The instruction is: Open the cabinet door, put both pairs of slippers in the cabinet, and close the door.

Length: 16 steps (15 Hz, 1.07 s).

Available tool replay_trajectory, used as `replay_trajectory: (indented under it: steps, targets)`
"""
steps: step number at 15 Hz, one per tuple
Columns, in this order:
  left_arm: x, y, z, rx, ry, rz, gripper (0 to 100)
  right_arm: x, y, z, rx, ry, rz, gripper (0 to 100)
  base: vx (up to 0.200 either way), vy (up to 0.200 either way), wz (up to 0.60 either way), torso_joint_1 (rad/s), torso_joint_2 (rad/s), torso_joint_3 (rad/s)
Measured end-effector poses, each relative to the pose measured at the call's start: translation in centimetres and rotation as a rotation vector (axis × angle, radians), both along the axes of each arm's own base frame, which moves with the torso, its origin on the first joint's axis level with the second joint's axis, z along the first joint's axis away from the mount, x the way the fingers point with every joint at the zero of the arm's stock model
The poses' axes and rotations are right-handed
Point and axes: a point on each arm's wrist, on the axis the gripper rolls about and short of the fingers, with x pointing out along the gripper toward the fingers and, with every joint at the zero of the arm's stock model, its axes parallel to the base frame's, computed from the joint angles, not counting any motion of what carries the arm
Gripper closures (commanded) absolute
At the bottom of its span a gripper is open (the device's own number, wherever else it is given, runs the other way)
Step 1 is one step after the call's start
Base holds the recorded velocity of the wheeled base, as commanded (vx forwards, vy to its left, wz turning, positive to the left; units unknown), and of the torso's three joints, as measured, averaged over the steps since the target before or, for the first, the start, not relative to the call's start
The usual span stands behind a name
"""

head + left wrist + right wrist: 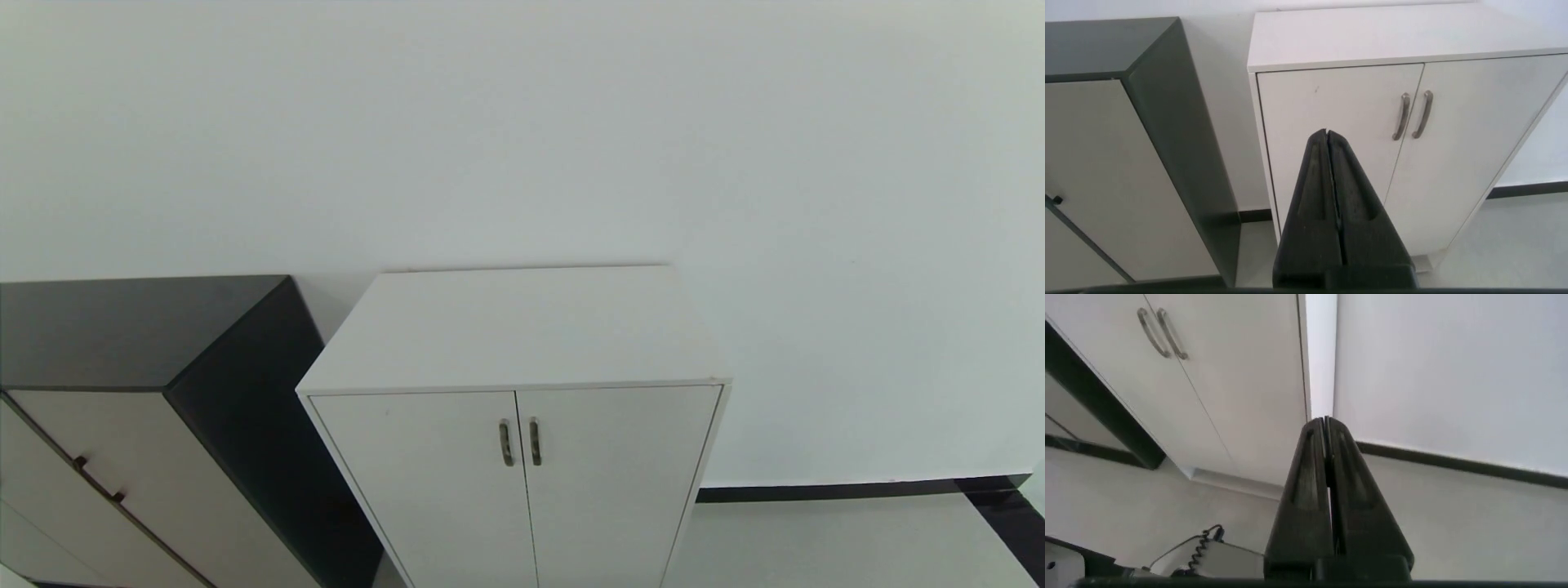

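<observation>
The left gripper has its two black fingers pressed flat together with nothing between them. It hangs in the air in front of the white cabinet, well apart from it. In the left wrist view its tips line up with the left door, and the pair of metal handles sits off to one side of them. The right gripper is likewise clenched on nothing, its fingers meeting along a thin seam. It is also clear of the cabinet, and its tips line up with the cabinet's right front edge, where the right door ends. Farther off, the white cabinet stands upright on the pale floor with both doors fully shut. The two vertical handles sit side by side at the centre seam, and its flat top is bare. Just beside it, on the robot's left, stands a dark cabinet with light-coloured fronts. Behind both runs a plain white wall with a black baseboard along its foot.
</observation>
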Motion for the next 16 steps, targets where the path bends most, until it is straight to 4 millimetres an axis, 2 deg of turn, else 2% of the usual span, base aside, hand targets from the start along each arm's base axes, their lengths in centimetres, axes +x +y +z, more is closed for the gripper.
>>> replay_trajectory:
  steps: [4,9,11,16]
  targets:
    - [0.0,0.0,0.0,-0.004,0.0,0.002,100,0.0,0.1,-0.4,-0.025,-0.014,0.025,100,0.0,0.0,0.0,0.0,0.0,0.0]
    - [0.0,0.0,0.0,-0.004,0.0,0.002,100,-0.5,0.3,-0.5,-0.022,-0.077,-0.253,100,0.0,0.0,0.0,0.0,0.0,0.0]
    - [0.0,0.0,0.0,-0.003,0.0,0.002,100,-0.9,0.4,-0.6,-0.002,-0.118,-0.315,100,0.0,0.0,0.0,0.0,0.0,0.0]
    - [0.0,0.0,0.0,-0.003,0.0,0.002,100,-1.6,0.5,-0.9,0.023,-0.202,-0.221,100,0.0,0.0,0.0,0.0,0.0,0.0]
